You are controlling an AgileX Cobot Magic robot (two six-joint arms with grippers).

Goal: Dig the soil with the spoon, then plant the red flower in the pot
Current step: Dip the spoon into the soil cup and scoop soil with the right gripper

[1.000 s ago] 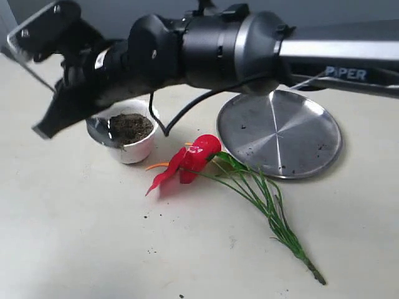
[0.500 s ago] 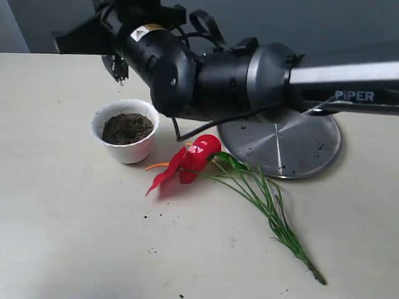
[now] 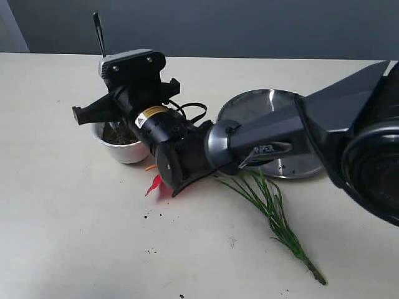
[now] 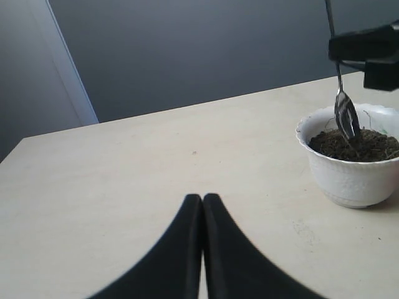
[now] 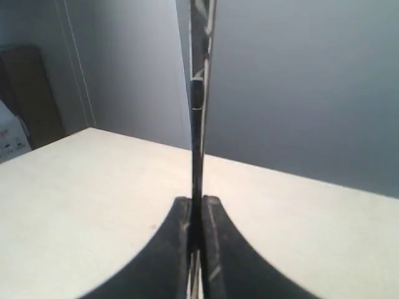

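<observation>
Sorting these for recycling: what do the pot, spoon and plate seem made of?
The pot looks like glazed white ceramic, smooth sheen, scalloped rim, though possibly plastic. The spoon: polished metal, mirror-like bowl. The plate: likely brushed steel, dull grey reflections.

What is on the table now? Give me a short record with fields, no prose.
pot: white, upright on the table
soil: dark, inside the pot
spoon: upright, bowl down in the pot, tip at the soil
right gripper: shut on the spoon handle, above the pot
left gripper: shut, empty, apart from the pot
red flower: lying on the table, not planted, partly hidden by the right arm
steel plate: beyond the flower
</observation>
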